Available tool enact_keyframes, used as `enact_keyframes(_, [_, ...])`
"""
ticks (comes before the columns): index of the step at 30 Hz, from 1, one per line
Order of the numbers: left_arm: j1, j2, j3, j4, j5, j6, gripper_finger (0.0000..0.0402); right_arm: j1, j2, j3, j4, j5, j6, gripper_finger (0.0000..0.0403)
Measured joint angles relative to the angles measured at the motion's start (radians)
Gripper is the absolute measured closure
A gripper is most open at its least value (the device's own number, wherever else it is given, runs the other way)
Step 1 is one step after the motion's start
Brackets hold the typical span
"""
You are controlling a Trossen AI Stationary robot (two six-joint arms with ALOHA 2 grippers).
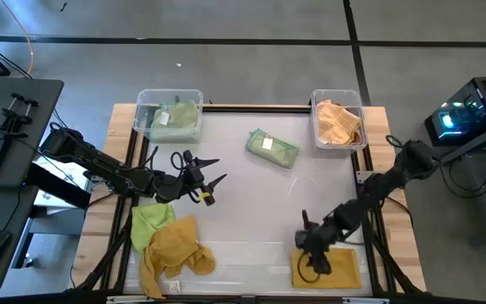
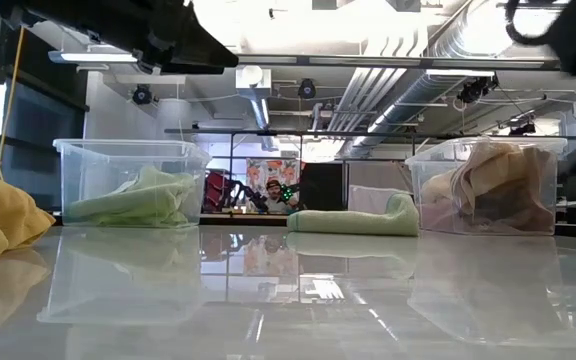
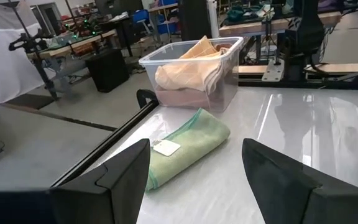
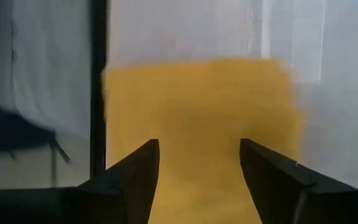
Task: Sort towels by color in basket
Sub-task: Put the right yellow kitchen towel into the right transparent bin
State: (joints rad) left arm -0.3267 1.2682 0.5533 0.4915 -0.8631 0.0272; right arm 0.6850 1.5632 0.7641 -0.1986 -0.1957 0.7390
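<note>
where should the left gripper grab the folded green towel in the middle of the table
Probably across the folded green towel at its narrow width, near the middle beside the white tag, coming from above with the open left gripper. It lies flat as a long folded bundle, apart from both bins.

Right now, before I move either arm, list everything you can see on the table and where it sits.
Clear bins: two, at the far corners; left bin holds a pale green towel, right bin holds tan towels.
Folded green towel: one, with a white tag, mid-table between the bins.
Lime towel: one, crumpled, near left corner.
Mustard towel: one, crumpled, against the lime one.
Flat mustard towel: one, near right edge.
Left gripper: open, above the table left of centre.
Right gripper: open, over the flat mustard towel.
</note>
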Motion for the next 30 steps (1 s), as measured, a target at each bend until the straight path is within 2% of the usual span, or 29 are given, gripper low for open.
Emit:
enact_keyframes(5, [0.0,0.024,0.0,0.006,0.009,-0.015,0.0161,0.11,0.07,0.047,-0.134,0.075,-0.04,0.0189])
enact_keyframes(9, [0.007,0.076,0.0,0.059,0.009,0.001,0.0161,0.191,0.142,0.056,-0.154,0.136,-0.043,0.0209])
enact_keyframes(12, [0.012,0.118,0.0,0.124,0.009,0.035,0.0161,0.241,0.173,0.061,-0.161,0.253,-0.032,0.0225])
enact_keyframes(15, [0.016,0.151,0.0,0.18,0.028,0.073,0.0161,0.278,0.183,0.062,-0.174,0.441,-0.006,0.0246])
enact_keyframes(18, [0.024,0.166,0.0,0.217,0.067,0.093,0.0161,0.272,0.194,0.05,-0.234,0.704,-0.015,0.0273])
enact_keyframes(21, [0.027,0.17,0.0,0.219,0.091,0.097,0.0161,0.248,0.213,0.044,-0.303,0.868,0.019,0.0301])
enact_keyframes(24, [0.026,0.17,0.0,0.219,0.095,0.099,0.0161,0.199,0.234,0.031,-0.327,0.918,0.101,0.0334])
enact_keyframes(28, [0.026,0.17,0.0,0.218,0.095,0.099,0.0161,0.148,0.246,-0.025,-0.22,0.954,0.23,0.039])
enact_keyframes(30, [0.026,0.169,0.0,0.218,0.095,0.098,0.0161,0.131,0.244,-0.034,-0.195,0.982,0.278,0.0396])
